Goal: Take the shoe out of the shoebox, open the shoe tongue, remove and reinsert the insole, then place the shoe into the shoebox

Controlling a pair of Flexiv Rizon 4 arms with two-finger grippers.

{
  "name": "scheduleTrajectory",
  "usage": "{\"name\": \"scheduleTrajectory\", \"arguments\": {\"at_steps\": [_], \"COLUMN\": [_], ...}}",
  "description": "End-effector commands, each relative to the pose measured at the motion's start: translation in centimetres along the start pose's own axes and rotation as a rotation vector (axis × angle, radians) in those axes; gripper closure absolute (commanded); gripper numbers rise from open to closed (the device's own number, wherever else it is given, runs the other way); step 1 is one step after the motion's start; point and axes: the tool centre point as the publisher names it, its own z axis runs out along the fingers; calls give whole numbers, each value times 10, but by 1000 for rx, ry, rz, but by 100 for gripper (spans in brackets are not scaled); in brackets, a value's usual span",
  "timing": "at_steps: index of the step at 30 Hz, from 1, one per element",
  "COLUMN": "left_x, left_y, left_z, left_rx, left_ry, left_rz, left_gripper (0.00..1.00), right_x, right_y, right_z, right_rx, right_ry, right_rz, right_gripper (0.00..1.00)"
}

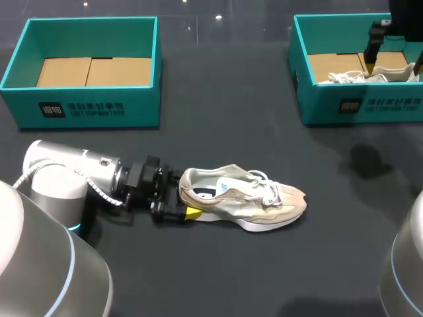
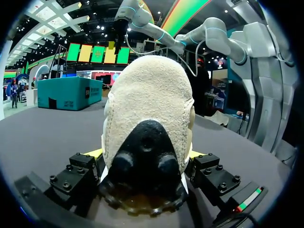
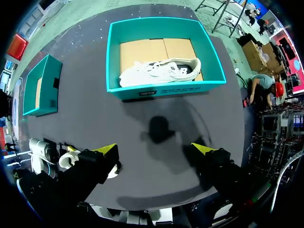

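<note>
A cream sneaker [image 1: 244, 195] lies on its sole on the dark table, toe pointing right. My left gripper [image 1: 186, 196] is at its heel, open, with one yellow-tipped finger on each side. In the left wrist view the heel [image 2: 147, 109] fills the space between the fingers of that gripper [image 2: 145, 154]. My right gripper [image 1: 371, 63] hangs open high over the table in front of the right teal shoebox [image 1: 370, 105]. In the right wrist view, the box [image 3: 161, 88] lies far ahead of its spread fingers [image 3: 154, 148], and nothing is between them.
A second white shoe [image 1: 370, 77] lies inside the right box, also seen as shoe [image 3: 159, 70]. The left teal shoebox [image 1: 79, 105] at the back left holds only a cardboard liner.
</note>
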Motion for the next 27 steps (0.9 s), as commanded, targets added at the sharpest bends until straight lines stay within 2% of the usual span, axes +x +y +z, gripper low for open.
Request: {"name": "scheduleTrajectory", "arguments": {"at_steps": [1,8,17,27], "left_x": [-2,-2,-2,-2], "left_y": [2,2,2,2], "left_z": [-1,-1,-1,-1], "left_rx": [-1,-1,-1,-1], "left_ry": [0,0,0,0], "left_rz": [-1,-1,-1,-1], "left_gripper": [100,100,100,100], "right_x": [33,84,133,137], "right_y": [-25,-55,-92,-95], "right_z": [-3,-9,-20,-21], "right_rx": [-28,-54,-68,-58], "right_ry": [-41,-47,-50,-29], "right_rz": [-1,-30,-41,-61], "right_gripper": [0,0,0,0]}}
